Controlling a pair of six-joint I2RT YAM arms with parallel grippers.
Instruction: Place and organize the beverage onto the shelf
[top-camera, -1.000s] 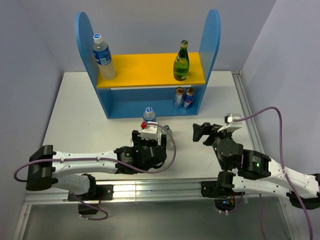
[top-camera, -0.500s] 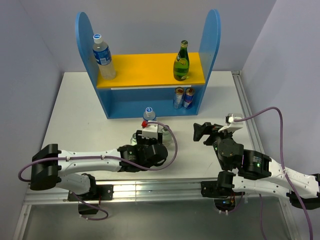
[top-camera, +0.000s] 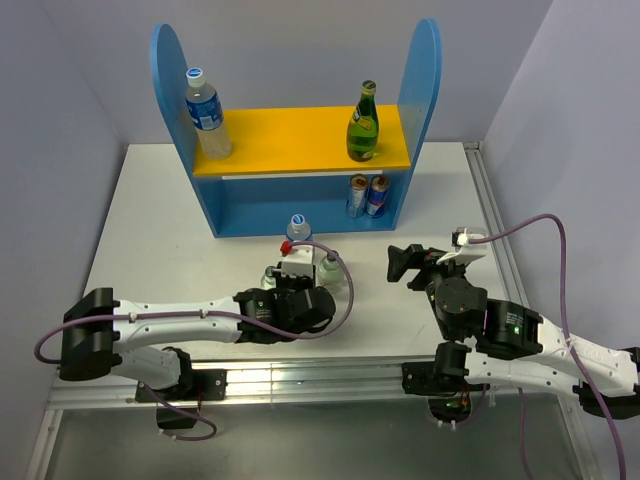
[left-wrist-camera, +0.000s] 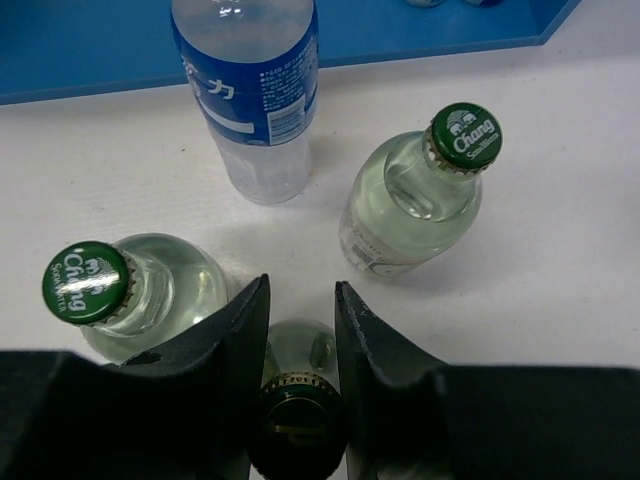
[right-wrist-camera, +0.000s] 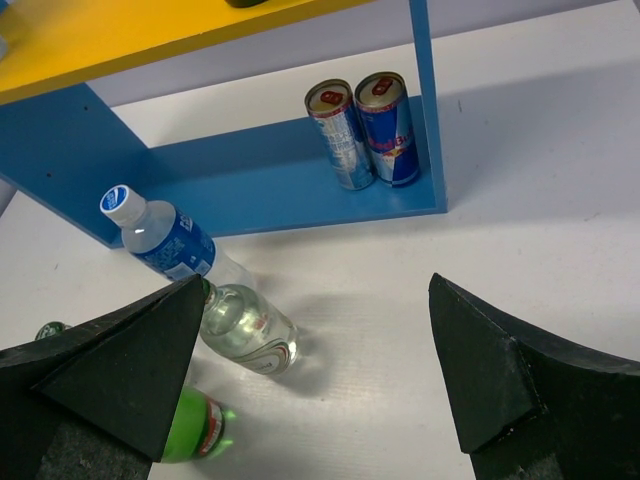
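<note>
My left gripper (left-wrist-camera: 300, 290) is shut around the neck of an upright glass bottle (left-wrist-camera: 297, 420) with a dark cap, seen from above. Around it stand two clear Chang bottles (left-wrist-camera: 425, 200) (left-wrist-camera: 140, 295) and a blue-labelled water bottle (left-wrist-camera: 250, 95). From the top view the left gripper (top-camera: 290, 285) sits just in front of the shelf (top-camera: 300, 140), which holds a water bottle (top-camera: 207, 112) and a green bottle (top-camera: 363, 122) on its yellow board. My right gripper (top-camera: 400, 265) is open and holds nothing, to the right of the bottle group.
Two cans (right-wrist-camera: 360, 130) stand on the shelf's blue base at its right end. In the right wrist view a clear bottle (right-wrist-camera: 245, 335) and a green bottle (right-wrist-camera: 190, 425) stand left of the open right gripper (right-wrist-camera: 320, 370). White walls close in the table.
The left gripper's fingers have closed from wide open onto the glass bottle's neck, and the wrist has shifted slightly left. The right arm has not moved.
</note>
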